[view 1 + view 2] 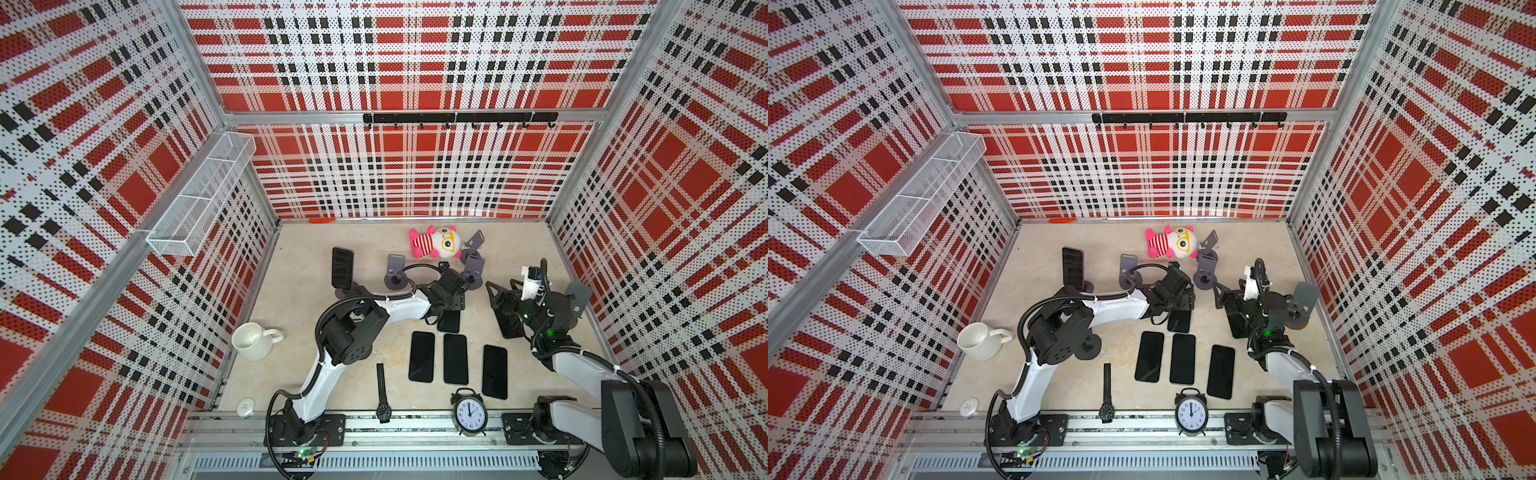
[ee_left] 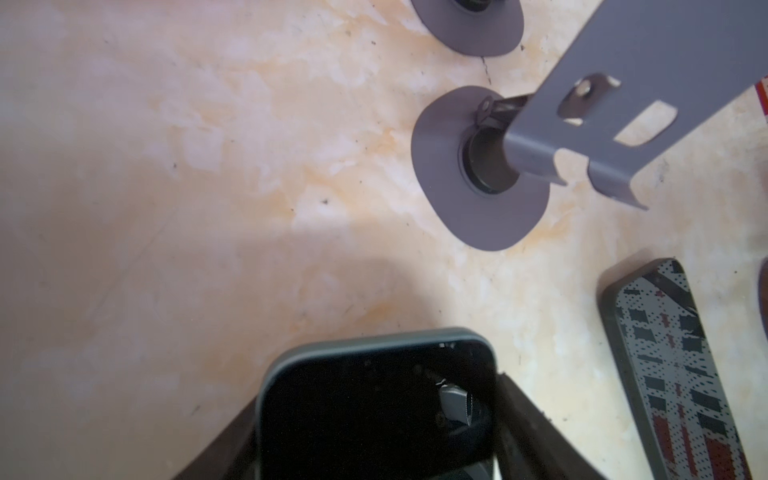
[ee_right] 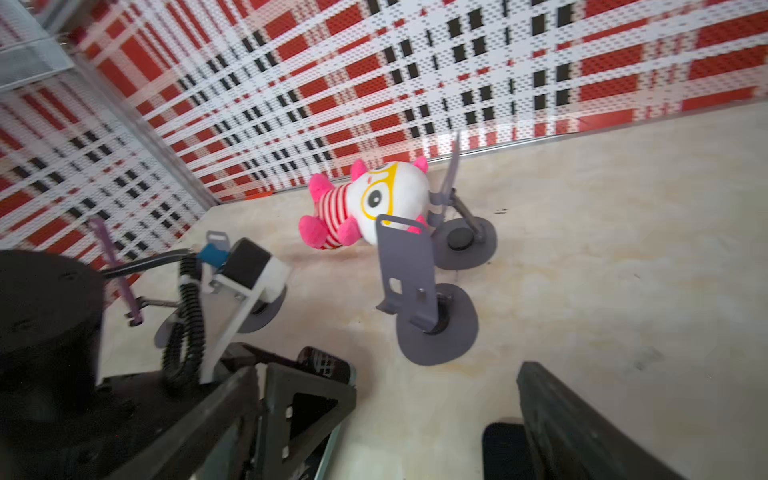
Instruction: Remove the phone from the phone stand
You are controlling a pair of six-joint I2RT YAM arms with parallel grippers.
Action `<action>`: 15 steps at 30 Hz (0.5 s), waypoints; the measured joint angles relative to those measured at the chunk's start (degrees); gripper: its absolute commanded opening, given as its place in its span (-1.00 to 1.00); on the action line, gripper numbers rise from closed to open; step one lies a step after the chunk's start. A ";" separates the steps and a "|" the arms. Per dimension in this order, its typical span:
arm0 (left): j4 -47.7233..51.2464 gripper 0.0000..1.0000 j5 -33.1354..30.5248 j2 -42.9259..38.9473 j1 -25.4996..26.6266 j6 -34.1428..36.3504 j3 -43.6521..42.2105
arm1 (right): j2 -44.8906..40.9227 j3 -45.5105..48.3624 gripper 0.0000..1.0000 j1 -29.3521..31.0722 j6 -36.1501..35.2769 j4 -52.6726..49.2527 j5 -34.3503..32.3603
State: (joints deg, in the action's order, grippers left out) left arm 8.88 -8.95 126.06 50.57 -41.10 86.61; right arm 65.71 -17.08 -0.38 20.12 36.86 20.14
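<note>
Currently: phone clear of stand

L gripper [image 2: 374, 436] clamped on phone [image 2: 365, 386], over table [image 2: 166, 208], near empty phone stand [image 2: 449, 208]. R gripper [image 3: 419, 374]: jaws wide apart, nothing held. Second phone [image 1: 343, 269] upright on another stand [image 1: 1088, 286].

Six black rectangular phones [image 1: 456, 359] (one propped upright), at least five grey metal phone stands [image 1: 395, 266], one white ceramic mug [image 1: 253, 340], one pink-and-white plush toy [image 1: 436, 242], one black alarm clock [image 1: 469, 413], one black wristwatch [image 1: 383, 410].

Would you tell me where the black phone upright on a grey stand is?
In both top views the black phone stands left on the table, beyond the white mug, left of an empty grey stand.
</note>
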 measured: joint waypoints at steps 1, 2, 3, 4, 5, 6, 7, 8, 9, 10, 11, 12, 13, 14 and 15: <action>-0.04 0.26 0.15 0.00 -0.04 -0.11 0.00 | -1.46 0.28 0.99 -0.31 0.46 -0.81 -2.25; -0.11 0.26 0.24 0.00 -0.07 -0.20 0.00 | -2.84 0.72 0.99 -0.61 0.70 -1.11 -3.96; -0.17 0.26 0.37 0.00 -0.09 -0.26 0.00 | -4.61 1.40 0.99 -0.96 0.96 -1.20 -5.64; -0.22 0.26 0.50 0.00 -0.11 -0.31 0.00 | -5.88 1.92 0.99 -1.09 1.16 -1.20 -6.60; -0.28 0.26 0.61 0.00 -0.13 -0.39 0.00 | -6.49 2.16 0.99 -1.29 1.25 -1.22 -7.15; -0.33 0.26 0.74 0.00 -0.15 -0.46 0.00 | -6.64 2.21 0.99 -1.31 1.42 -1.27 -8.11; -0.35 0.26 0.87 0.00 -0.20 -0.48 0.00 | -6.45 2.19 0.99 -1.40 1.60 -1.38 -8.39; -0.37 0.27 1.03 0.00 -0.26 -0.50 0.00 | -6.25 2.19 0.99 -1.42 1.68 -1.51 -9.22; -0.42 0.27 1.20 0.00 -0.26 -0.50 0.00 | -5.97 2.19 0.99 -1.49 1.79 -1.68 -9.51; -0.48 0.27 1.33 0.00 -0.26 -0.50 0.00 | -5.81 2.19 0.99 -1.60 1.88 -1.95 -9.57; -0.48 0.27 1.44 0.00 -0.26 -0.50 0.00 | -5.79 2.19 0.99 -1.66 1.97 -2.21 -9.31; -0.50 0.27 1.49 0.00 -0.26 -0.55 0.00 | -5.81 2.19 0.99 -1.68 2.03 -2.34 -9.51; -0.50 0.28 1.49 0.00 -0.26 -0.61 0.00 | -5.81 2.19 0.99 -1.68 2.10 -2.40 -9.84; -0.52 0.28 1.49 0.00 -0.26 -0.66 0.00 | -5.81 2.19 0.99 -1.68 2.08 -2.51 -10.58; -0.52 0.28 1.49 0.00 -0.26 -0.66 0.00 | -5.81 2.19 0.99 -1.73 2.14 -2.62 -10.82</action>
State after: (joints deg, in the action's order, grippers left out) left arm 8.36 -7.46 126.06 50.30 -41.76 86.61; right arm 59.90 -14.90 -2.11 22.26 34.24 9.32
